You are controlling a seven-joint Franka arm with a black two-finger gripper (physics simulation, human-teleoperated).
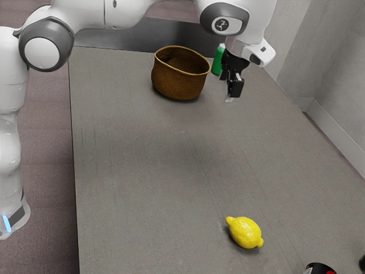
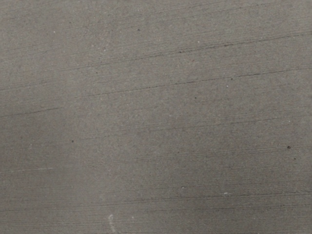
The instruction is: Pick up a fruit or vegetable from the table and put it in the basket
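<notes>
On tbl. (image 1: 142, 171), lemon (image 1: 245, 233) lies well apart fr. pincer (image 1: 232, 93).

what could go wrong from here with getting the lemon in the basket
The lemon is rounded and lies loose on the table, so an off-centre touch might roll it away. The basket has a raised rim, which a lemon carried too low could catch. The tool appears close to the green item, so a careless swing might bump it.
</notes>
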